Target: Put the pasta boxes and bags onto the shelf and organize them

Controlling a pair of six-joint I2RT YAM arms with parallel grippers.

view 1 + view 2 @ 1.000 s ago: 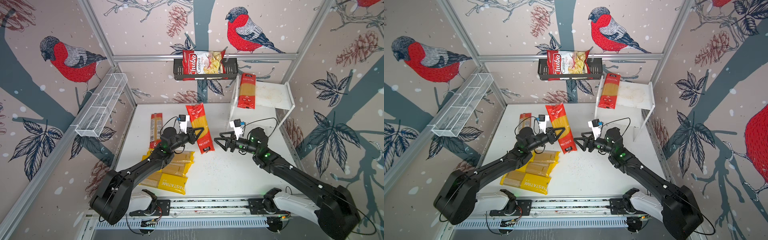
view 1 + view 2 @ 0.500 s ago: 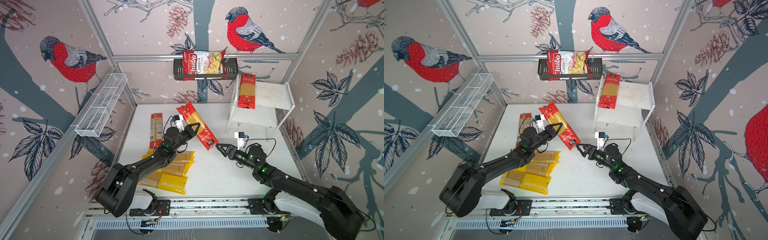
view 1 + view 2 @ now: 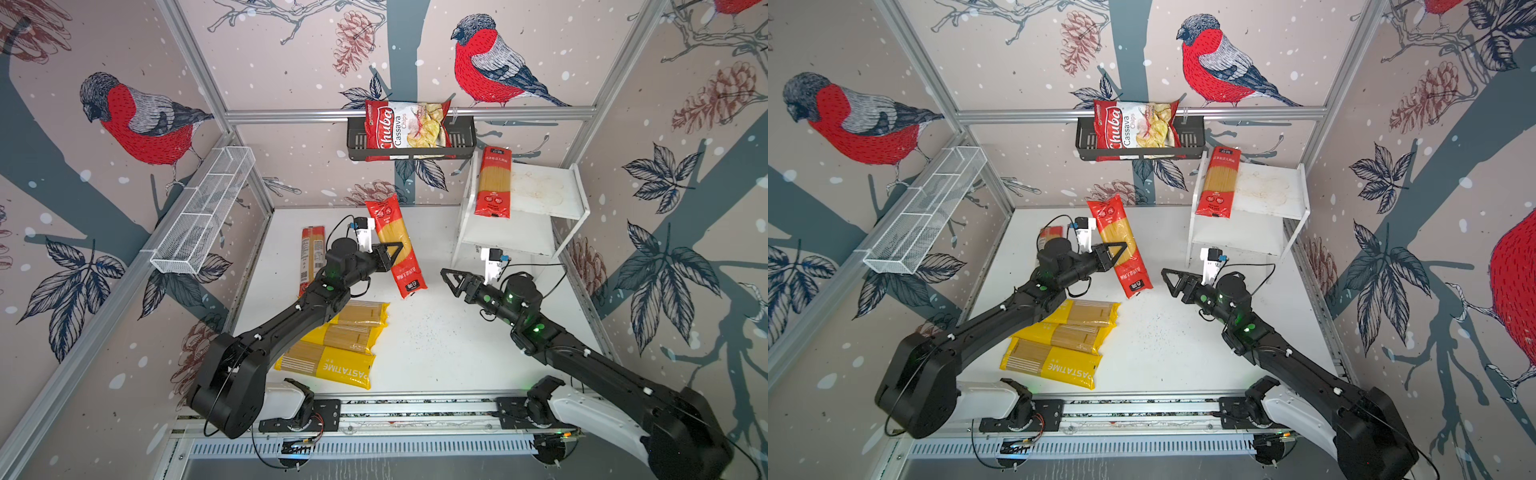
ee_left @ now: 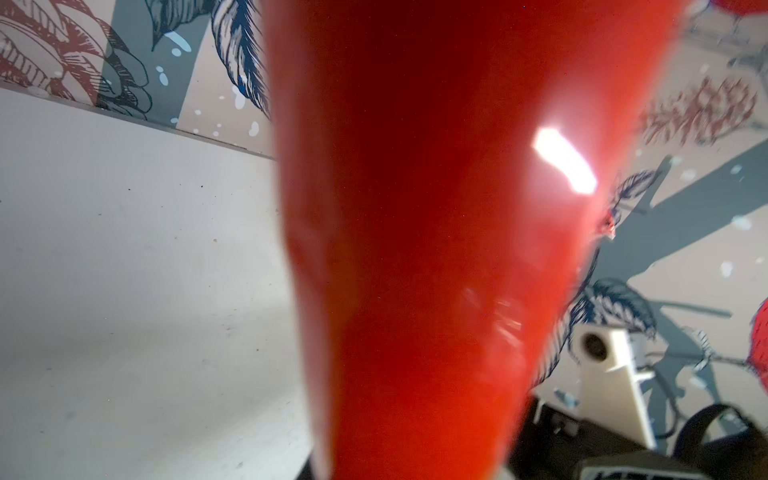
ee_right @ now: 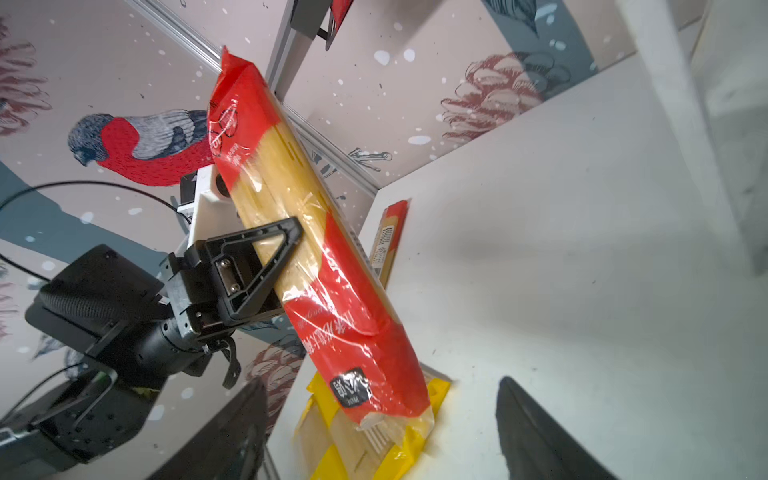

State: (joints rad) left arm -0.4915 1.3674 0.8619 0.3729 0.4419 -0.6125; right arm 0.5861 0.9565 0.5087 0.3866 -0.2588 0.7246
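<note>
My left gripper [image 3: 395,250] is shut on a red pasta packet [image 3: 409,274] and holds it in the air over the middle of the table, its lower end pointing toward my right gripper. That packet fills the left wrist view [image 4: 436,249]. My right gripper [image 3: 449,279] stands open just right of the packet's lower end with nothing in it; in its wrist view the packet [image 5: 316,266] hangs beyond the spread fingers [image 5: 536,432]. A second red packet [image 3: 493,183] lies on the top board of the white shelf [image 3: 552,195]. A third [image 3: 311,257] lies flat on the table at left. Three yellow packets [image 3: 328,365] lie by the left arm.
A black wall basket [image 3: 411,145] with a Chuba chips bag hangs at the back. A white wire-mesh basket [image 3: 199,224] runs along the left wall. The shelf's lower board [image 3: 507,237] is bare. Small crumbs speckle the table [image 3: 432,332] between the arms.
The held red packet swung to a strong slant and has come back nearer to lengthwise, a little higher. The right gripper dipped low, then rose again, staying open beside the packet's lower end.
</note>
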